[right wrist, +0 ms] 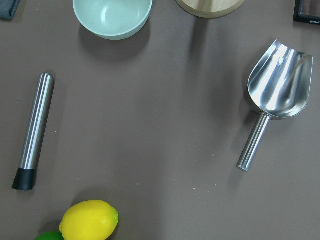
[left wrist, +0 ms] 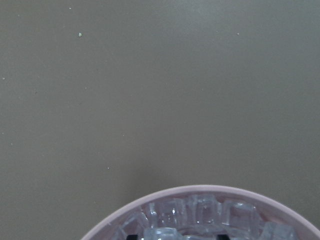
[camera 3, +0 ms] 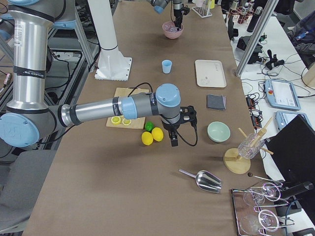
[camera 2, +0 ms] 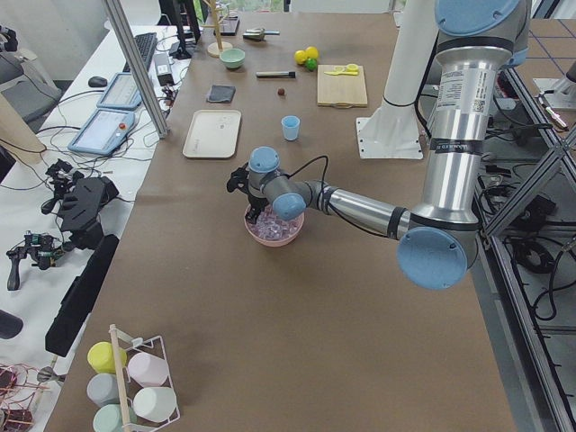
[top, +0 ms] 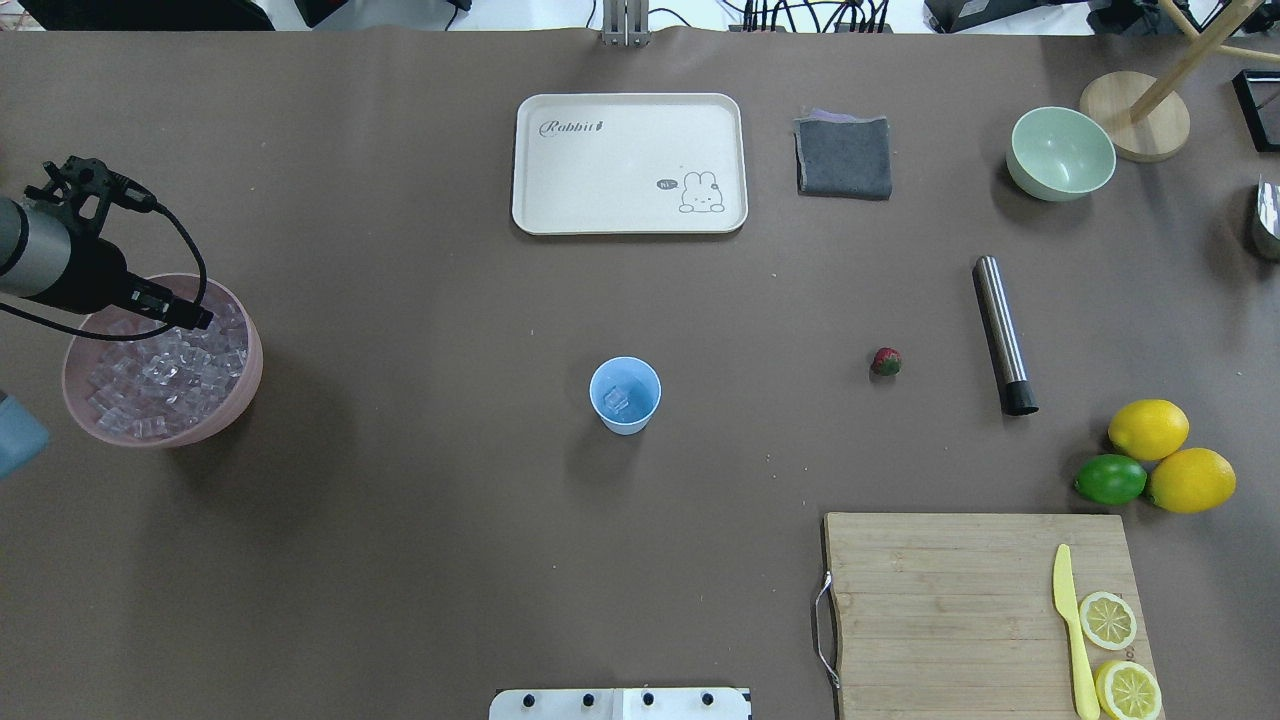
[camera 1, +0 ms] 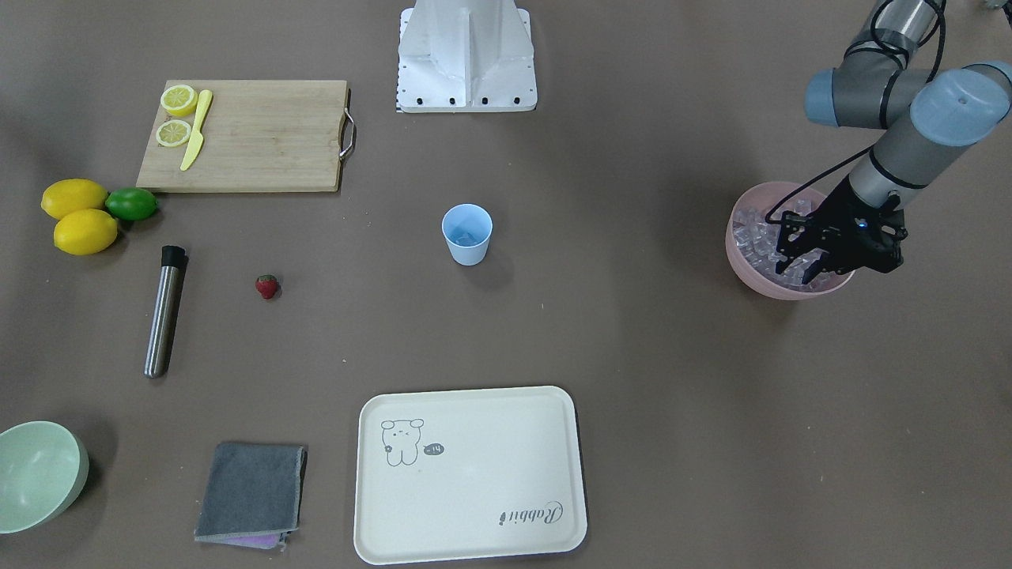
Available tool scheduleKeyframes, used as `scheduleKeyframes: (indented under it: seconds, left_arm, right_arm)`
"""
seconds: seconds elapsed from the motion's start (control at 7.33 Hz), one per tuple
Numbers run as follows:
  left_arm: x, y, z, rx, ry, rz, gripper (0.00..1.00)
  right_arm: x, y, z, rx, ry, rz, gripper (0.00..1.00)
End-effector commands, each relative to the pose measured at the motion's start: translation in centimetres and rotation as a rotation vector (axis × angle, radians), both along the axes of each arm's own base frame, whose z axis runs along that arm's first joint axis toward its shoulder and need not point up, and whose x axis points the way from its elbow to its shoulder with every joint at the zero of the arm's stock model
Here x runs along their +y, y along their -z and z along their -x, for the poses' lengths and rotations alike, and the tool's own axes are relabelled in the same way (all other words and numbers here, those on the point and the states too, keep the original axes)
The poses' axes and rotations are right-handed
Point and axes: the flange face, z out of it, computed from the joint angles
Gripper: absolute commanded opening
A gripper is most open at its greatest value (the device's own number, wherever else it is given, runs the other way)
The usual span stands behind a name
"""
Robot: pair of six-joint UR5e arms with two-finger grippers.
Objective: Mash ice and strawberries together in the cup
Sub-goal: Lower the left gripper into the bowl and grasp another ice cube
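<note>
The light blue cup (camera 1: 466,237) (top: 625,397) stands mid-table with one ice cube (top: 616,398) lying in it. More ice (camera 1: 751,237) (left wrist: 200,215) fills the pink bowl (camera 1: 743,276) at the table's left end. My left gripper (camera 1: 797,269) dips into that bowl, half open, its fingers closing among the cubes. The red strawberry (camera 1: 267,286) (top: 886,361) lies alone on the table, to the right of the cup from the robot's side. My right gripper (camera 3: 173,140) hangs near the lemons; it shows only in the exterior right view, and it is open.
A steel rod with a black tip (top: 1003,335) lies beside the strawberry. Two lemons and a lime (top: 1110,479) sit by the cutting board (top: 950,600), which carries a yellow knife and lemon halves. Cream tray (top: 630,165), grey cloth (top: 843,157), green bowl (top: 1060,153), metal scoop (right wrist: 277,90).
</note>
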Motion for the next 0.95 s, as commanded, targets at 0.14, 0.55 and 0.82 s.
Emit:
scheduleKeyframes:
  seconds: [0.14,0.55,0.82]
  left_arm:
    - [0.3,1.0,0.4,0.011,0.000,-0.015,0.00]
    - [0.3,4.4,2.5,0.101,-0.027,-0.015,0.00]
    - [0.2,7.8,2.6,0.172,0.027,0.046,0.00]
  right_arm:
    - [0.0,0.0,0.0,0.000,0.001,-0.001,1.00]
    - [0.0,0.1,0.0,0.000,0.000,-0.002,1.00]
    - [0.0,0.1,0.0,0.000,0.001,-0.004,1.00]
